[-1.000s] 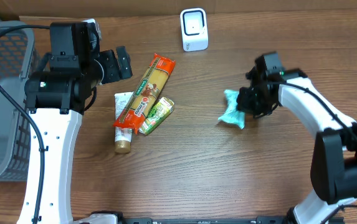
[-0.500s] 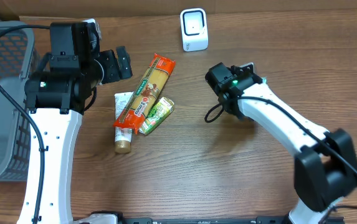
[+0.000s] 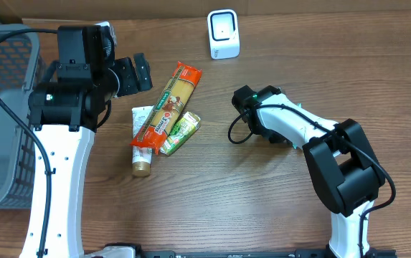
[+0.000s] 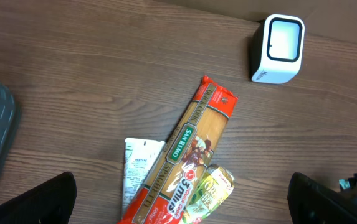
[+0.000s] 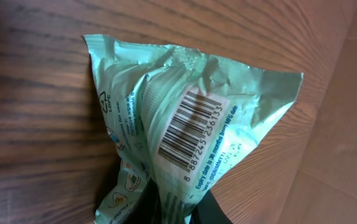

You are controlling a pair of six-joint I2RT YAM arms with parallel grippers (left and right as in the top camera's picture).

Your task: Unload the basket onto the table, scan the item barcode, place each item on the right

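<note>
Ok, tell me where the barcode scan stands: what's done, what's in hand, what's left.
Done: the right gripper is shut on the green packet. In hand: its barcode shows clearly in the right wrist view, but the gripper sits short of the white scanner. Left: presenting that barcode to the scanner. The pasta pack, tube and pouch lie untouched by the open left gripper.

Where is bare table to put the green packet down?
Bare wood lies between the pasta pack and the right arm, along the near edge, and right of the scanner. Crowded: pasta, tube and small pouch lie bunched together.
</note>
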